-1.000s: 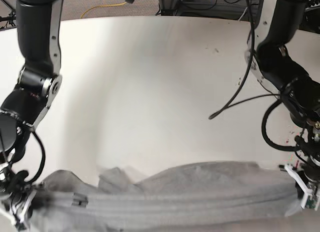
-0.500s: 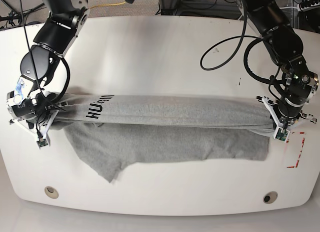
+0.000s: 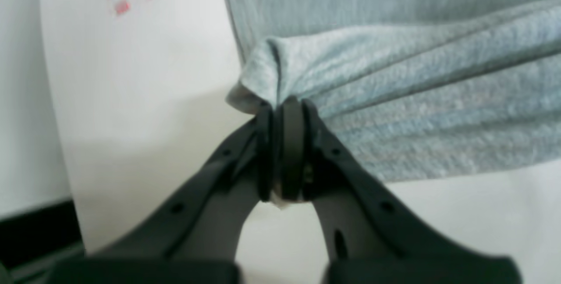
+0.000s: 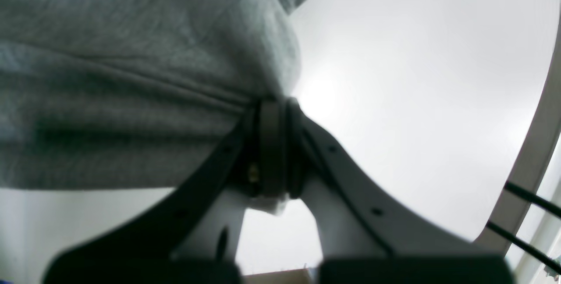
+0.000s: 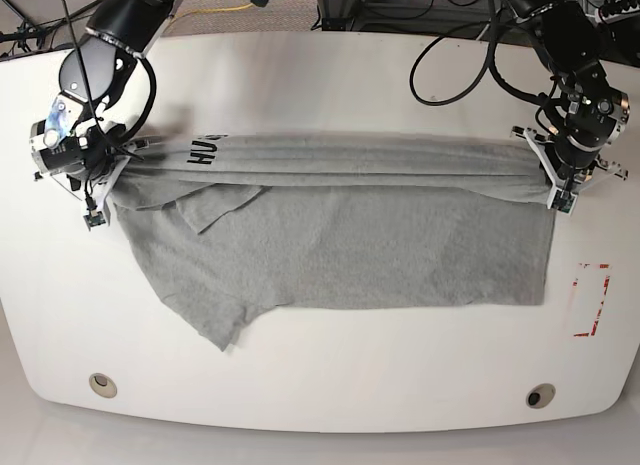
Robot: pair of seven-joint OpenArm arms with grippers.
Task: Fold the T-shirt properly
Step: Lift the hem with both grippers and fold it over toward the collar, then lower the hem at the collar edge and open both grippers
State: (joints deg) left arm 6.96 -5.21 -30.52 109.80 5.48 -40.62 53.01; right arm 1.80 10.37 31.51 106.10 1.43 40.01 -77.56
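I hold the T-shirt (image 5: 340, 245) stretched across the table (image 5: 320, 75), left gripper (image 5: 562, 185) and right gripper (image 5: 92, 190) each clamped on an end; next, lay the raised fold flat

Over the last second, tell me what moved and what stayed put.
Both arms carried the stretched T-shirt from the table's near edge toward its far side, and more cloth now lies flat. Unchanged: the left gripper and right gripper remain shut on its two ends.
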